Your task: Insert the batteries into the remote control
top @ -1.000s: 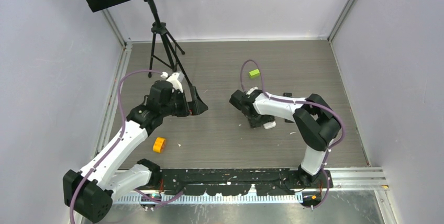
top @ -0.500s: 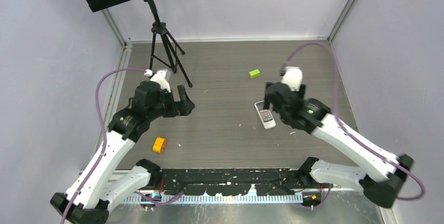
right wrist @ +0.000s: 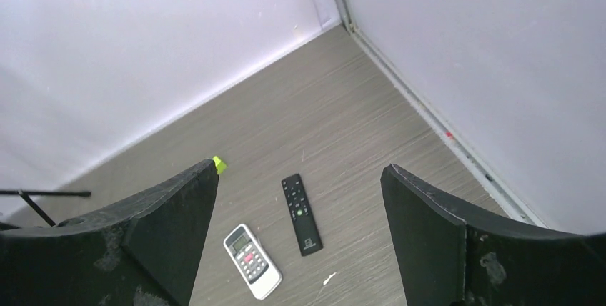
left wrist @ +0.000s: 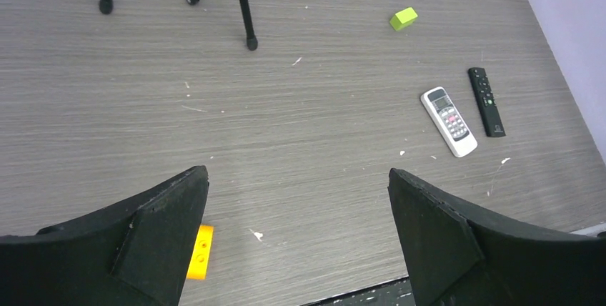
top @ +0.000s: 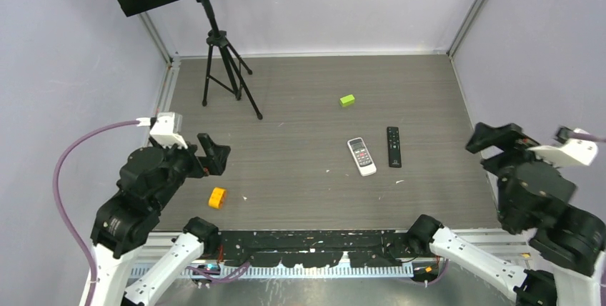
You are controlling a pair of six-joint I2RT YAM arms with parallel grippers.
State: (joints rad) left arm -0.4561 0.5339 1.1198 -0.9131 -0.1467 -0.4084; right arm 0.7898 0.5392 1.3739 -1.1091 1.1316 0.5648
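From above, both arms are drawn back to the near corners of the desk (top: pixel 307 91), the left hand (top: pixel 211 154) and right hand (top: pixel 493 138) well apart from the two remotes. A stubby white remote (top: pixel 361 156) with rounded corners lies just beside a slim black remote (top: pixel 394 146), both flat with buttons up. No batteries show anywhere, so I cannot place them. The chunky orange block (top: pixel 217 196) near the left hand and the lime-green block (top: pixel 347 100) farther back could be taken for them by mistake. A black tripod stand (top: pixel 221 70) rises at the rear left. In the left wrist view, the matte black fingers (left wrist: pixel 143 242) are spread wide with grey wood-grain desk between them and the orange block just beside the left finger. In the right wrist view, that hand is equally agape and empty, the remotes far below. The risks, as I judge them: smooth, hard plastic shells lying flush on a slick laminate will likely skid rather than lift, and both face up, so the battery door, probably underneath, needs a flip that may go awry.
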